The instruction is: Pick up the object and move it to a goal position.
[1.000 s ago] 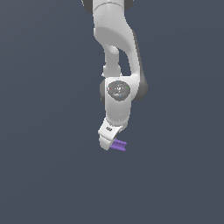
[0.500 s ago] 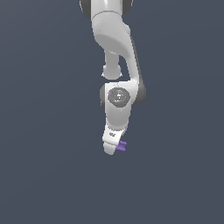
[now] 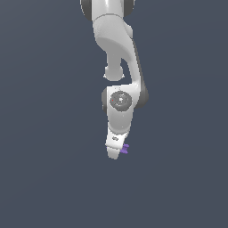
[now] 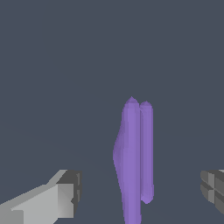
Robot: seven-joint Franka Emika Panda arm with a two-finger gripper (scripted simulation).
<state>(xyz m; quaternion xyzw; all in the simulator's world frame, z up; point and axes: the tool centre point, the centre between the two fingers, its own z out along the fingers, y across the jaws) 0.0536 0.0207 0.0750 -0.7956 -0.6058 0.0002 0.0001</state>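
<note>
Exterior view: white arm reaching down over plain grey-blue worktop, tool low, purple object peeking out just beside its tip.

Wrist view: object lying lengthwise between tool fingers, spread wide, touching neither; bare grey worktop beyond.
</note>
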